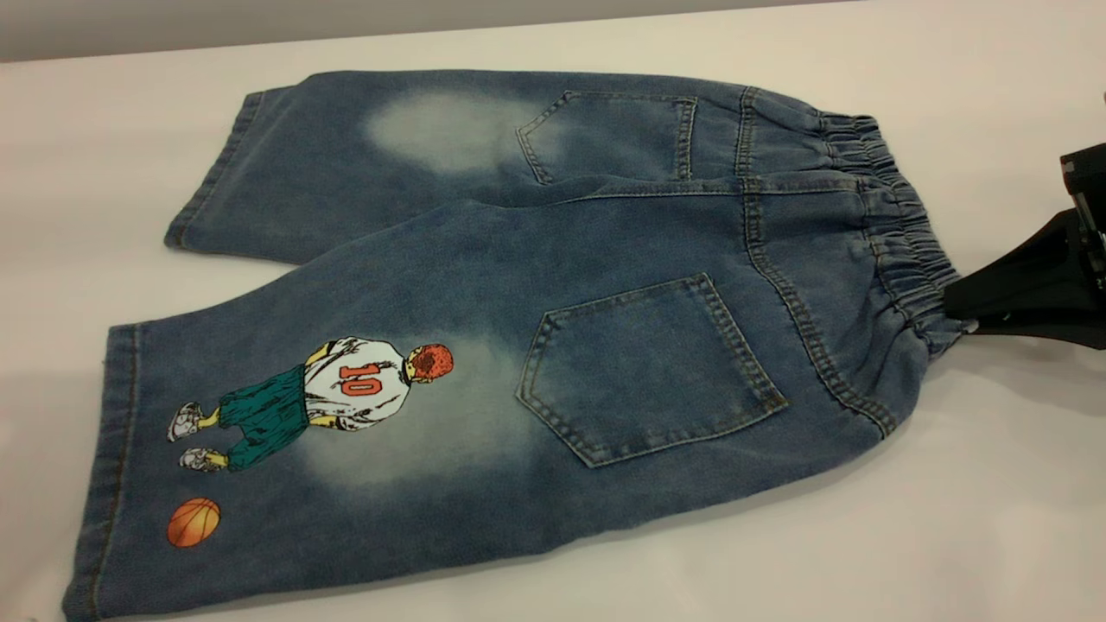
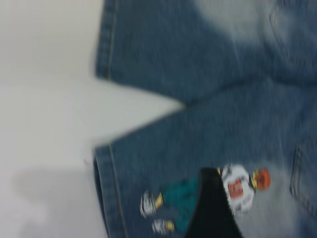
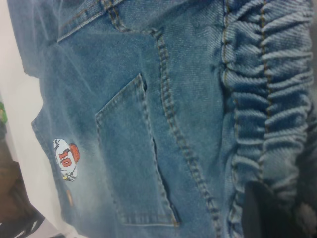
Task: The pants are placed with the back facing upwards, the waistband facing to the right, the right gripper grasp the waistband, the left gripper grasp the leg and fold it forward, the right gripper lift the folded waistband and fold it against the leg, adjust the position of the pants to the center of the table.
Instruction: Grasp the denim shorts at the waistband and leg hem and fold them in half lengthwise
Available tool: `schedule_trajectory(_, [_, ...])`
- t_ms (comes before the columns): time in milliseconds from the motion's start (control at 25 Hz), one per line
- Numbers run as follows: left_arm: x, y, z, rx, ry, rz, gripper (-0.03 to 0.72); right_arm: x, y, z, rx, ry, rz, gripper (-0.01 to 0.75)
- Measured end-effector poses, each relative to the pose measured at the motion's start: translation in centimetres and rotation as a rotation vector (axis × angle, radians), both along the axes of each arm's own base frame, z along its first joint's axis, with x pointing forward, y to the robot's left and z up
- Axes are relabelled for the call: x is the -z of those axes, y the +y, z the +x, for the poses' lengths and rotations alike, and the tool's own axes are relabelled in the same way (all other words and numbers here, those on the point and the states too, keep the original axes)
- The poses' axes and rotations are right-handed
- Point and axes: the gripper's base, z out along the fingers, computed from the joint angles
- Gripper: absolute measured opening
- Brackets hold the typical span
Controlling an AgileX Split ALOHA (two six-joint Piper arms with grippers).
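Observation:
The pants (image 1: 553,285) lie flat on the table (image 1: 950,536), back side up, with two patch pockets showing. The gathered waistband (image 1: 899,225) points right. The leg (image 1: 328,432) with the number-10 player and orange ball is the nearer one and reaches to the left. My right gripper (image 1: 959,315) comes in from the right edge and is shut on the near corner of the waistband (image 3: 267,119), where the fabric bunches at its tip (image 3: 262,208). My left gripper (image 2: 213,208) does not show in the exterior view. In its wrist view it hovers over the printed leg (image 2: 208,148).
White tabletop surrounds the pants on all sides, with the widest bare stretch at the front right. The plain leg (image 1: 346,164) lies behind the printed one. The table's far edge (image 1: 259,43) runs along the top.

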Motion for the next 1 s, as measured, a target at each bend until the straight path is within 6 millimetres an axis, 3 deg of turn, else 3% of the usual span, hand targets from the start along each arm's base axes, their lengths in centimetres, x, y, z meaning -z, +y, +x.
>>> schedule_trajectory(320, [1.1, -0.3, -1.2, 0.003, 0.150, -0.037, 0.454, 0.1, 0.0, 0.0, 0.000, 0.003, -0.009, 0.027])
schedule_trajectory(680, [5.6, -0.1, -3.8, -0.055, 0.292, -0.047, 0.454, 0.1, -0.1, 0.0, 0.001, 0.003, -0.012, 0.027])
schedule_trajectory(1000, [8.2, 0.2, -5.4, -0.103, 0.348, -0.045, 0.454, 0.1, -0.1, 0.0, 0.002, 0.003, -0.012, 0.027])
